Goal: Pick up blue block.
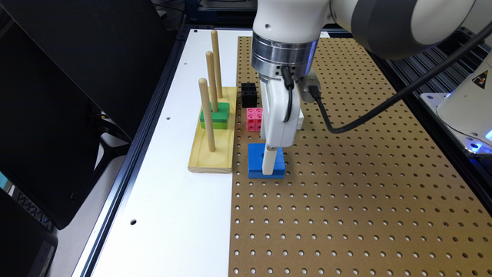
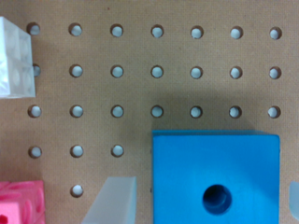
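The brown pegboard (image 1: 346, 173) spreads widest beneath me, matte fibreboard drilled with even rows of round holes, and along the exterior view's left it meets a smooth white tabletop (image 1: 169, 192). On that white strip sits a pale wooden peg stand (image 1: 213, 154), a grainy rectangular base with three upright round dowels; two flat green blocks (image 1: 219, 117), one darker over one lighter, are stacked on the middle dowel. The blue block (image 1: 266, 161) lies flat on the pegboard just beside the stand's near corner, a smooth bright-blue square slab with its broad face and round centre hole turned upward. It is roughly square, so I make out no clear long axis, and its edges run in line with the rows of holes. My gripper (image 2: 196, 198) is down over it, fingers spread wide: one translucent whitish finger (image 2: 114, 200) stands just off one side of the slab and the other shows as a sliver past the opposite side, so the block sits between them and I cannot tell whether either pad touches it. Beyond it stand small studded cubes: a pink cube (image 1: 254, 119), a black cube (image 1: 249, 94) farther back, and in the wrist view a glossy white cube (image 2: 15, 58).
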